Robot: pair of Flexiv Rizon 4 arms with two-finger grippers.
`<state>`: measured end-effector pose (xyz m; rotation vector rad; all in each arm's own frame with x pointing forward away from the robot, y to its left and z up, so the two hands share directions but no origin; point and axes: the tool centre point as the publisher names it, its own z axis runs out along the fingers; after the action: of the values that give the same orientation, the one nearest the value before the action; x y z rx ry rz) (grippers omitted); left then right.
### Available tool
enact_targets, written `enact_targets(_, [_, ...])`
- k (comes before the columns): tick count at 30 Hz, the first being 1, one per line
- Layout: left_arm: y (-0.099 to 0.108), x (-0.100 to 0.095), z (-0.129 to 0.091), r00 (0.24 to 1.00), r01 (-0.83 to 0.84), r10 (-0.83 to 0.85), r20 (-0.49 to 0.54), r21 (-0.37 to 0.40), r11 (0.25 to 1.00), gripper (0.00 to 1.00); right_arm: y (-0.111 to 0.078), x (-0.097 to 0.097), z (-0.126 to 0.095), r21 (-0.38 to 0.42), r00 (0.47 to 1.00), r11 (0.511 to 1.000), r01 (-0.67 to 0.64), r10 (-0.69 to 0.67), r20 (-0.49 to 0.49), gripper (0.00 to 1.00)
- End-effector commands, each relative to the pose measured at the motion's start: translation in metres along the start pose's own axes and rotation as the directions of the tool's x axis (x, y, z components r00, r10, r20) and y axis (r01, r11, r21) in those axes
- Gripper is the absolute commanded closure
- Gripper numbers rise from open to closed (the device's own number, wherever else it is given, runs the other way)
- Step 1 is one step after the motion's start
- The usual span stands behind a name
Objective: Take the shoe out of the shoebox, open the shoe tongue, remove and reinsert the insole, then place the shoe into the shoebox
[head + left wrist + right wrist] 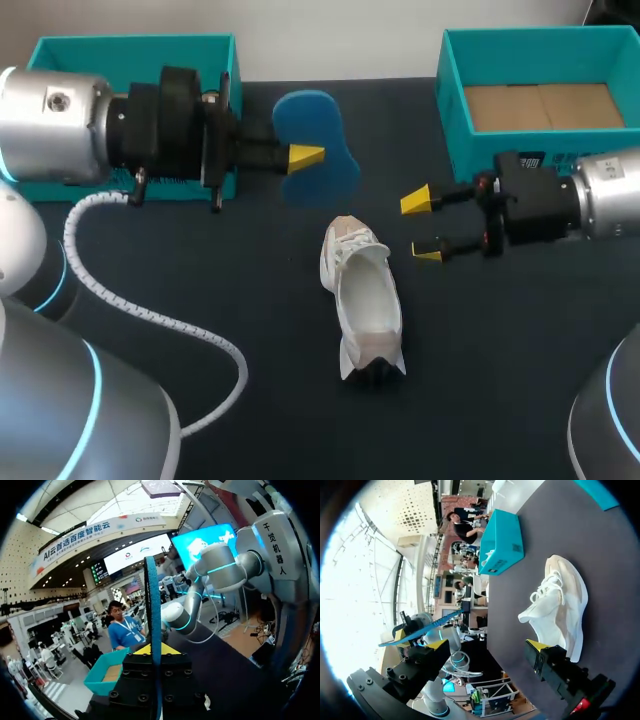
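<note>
Shoes two; teal boxes (452, 105) two; insole (318, 125) one, seemingly in left gripper (303, 157).

Table (520, 340), middle: shoe (362, 300) sitting, blocking the centre. Far corners: shoebox (470, 150) and second teal box (130, 50) standing as walls. Between them: insole (318, 135) hanging in left gripper (305, 157). Just right of shoe: right gripper (422, 226) hovering, fingers apart. Near left: cable (150, 312) trailing. Near right corner: grey right arm standing.
</note>
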<state>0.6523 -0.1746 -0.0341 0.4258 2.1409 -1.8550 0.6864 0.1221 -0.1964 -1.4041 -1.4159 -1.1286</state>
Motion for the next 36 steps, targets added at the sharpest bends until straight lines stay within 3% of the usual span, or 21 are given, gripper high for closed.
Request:
enact_targets(1, [0.031, 0.021, -0.003, 0.839, -0.522, 0.514, 0.177, -0.007, 0.853, 1.0, 0.0, 0.0, 0.001, -0.002, 1.0, 1.0, 0.0, 0.0, 0.0, 0.0])
enact_targets(3, [0.043, 0.019, -0.002, 0.742, -0.642, 0.636, 0.212, -0.046, 0.765, 1.0, 0.0, 0.0, 0.001, -0.002, 1.0, 1.0, 0.0, 0.0, 0.0, 0.0])
enact_targets(5, [0.043, 0.014, -0.003, 0.707, -0.672, 0.662, 0.25, -0.055, 0.739, 1.0, 0.0, 0.0, 0.001, -0.002, 1.0, 1.0, 0.0, 0.0, 0.0, 0.0])
enact_targets(10, [0.046, 0.006, -0.006, 0.462, -0.851, 0.84, 0.283, -0.124, 0.51, 1.0, 0.0, 0.0, 0.001, -0.002, 1.0, 1.0, 0.0, 0.0, 0.0, 0.0])
enact_targets(20, [0.063, -0.001, -0.015, 0.234, -0.942, 0.943, 0.237, -0.185, 0.281, 1.0, 0.0, 0.0, 0.001, -0.002, 1.0, 1.0, 0.0, 0.0, 0.0, 0.0])
enact_targets(36, [0.074, 0.0, -0.01, 0.276, -0.925, 0.937, 0.215, -0.206, 0.32, 1.0, 0.0, 0.0, 0.001, -0.002, 1.0, 1.0, 0.0, 0.0, 0.0, 0.0])
